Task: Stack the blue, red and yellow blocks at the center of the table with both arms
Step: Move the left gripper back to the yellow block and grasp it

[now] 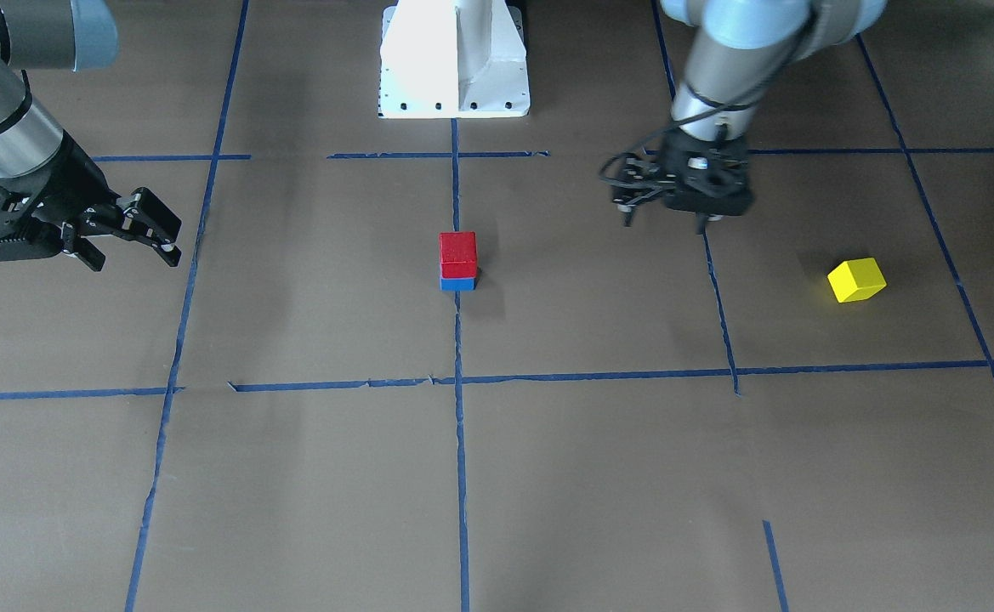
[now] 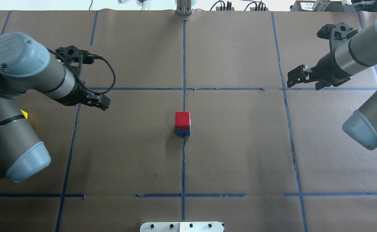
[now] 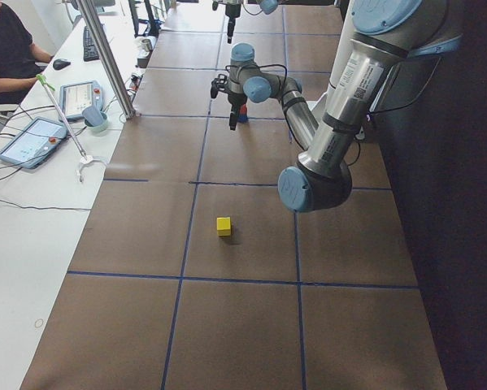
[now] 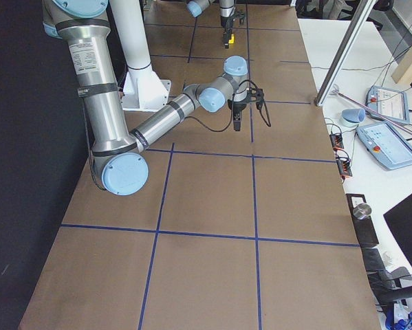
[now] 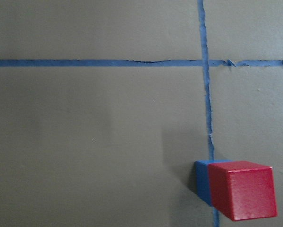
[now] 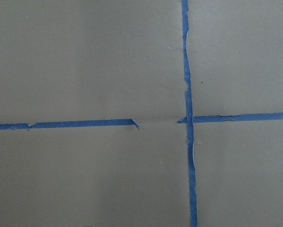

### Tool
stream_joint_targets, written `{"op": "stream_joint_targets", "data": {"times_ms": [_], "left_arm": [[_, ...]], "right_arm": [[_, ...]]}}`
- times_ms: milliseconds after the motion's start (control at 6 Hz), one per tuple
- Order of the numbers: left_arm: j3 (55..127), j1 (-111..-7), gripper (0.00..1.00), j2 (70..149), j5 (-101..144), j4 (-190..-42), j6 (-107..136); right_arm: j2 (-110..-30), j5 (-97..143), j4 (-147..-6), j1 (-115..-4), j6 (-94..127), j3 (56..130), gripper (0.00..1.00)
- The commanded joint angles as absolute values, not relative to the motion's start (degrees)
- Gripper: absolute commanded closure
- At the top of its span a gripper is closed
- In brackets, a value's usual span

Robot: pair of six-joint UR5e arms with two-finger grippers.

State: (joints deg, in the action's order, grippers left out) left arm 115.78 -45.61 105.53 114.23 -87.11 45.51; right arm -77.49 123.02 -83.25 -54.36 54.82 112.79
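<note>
So two thirds done: red block (image 1: 457, 252) sits on blue block (image 1: 457, 284) at the table (image 1: 599, 476) center. Yellow block (image 1: 856, 280) still needs stacking, lying well off to the robot's left, well out past the left gripper (image 1: 665, 223), fingers spread and empty; right gripper (image 1: 135, 257) likewise

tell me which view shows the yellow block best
The front-facing view: the yellow block sits whole and unobstructed. Overhead shows just a sliver behind the left arm; the side views show it small; wrist views miss it.
</note>
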Motion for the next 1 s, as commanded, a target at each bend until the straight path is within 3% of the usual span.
{"op": "stream_joint_targets", "data": {"times_ms": [0,500,833], "left_arm": [[113.06,-58.29,0.0,89.62,120.12,-95.48,31.51],[94.44,-61.7,0.0,88.41,129.81,-110.98,31.2],[94.05,-61.52,0.0,89.55,130.08,-111.27,41.89]], "right_arm": [[-78.31,122.78,-83.14,-54.32,54.84,113.38,0.0],[-78.4,122.96,-83.06,-54.32,54.93,114.43,0.0],[-78.31,123.13,-83.06,-54.23,54.93,114.52,0.0]]}}
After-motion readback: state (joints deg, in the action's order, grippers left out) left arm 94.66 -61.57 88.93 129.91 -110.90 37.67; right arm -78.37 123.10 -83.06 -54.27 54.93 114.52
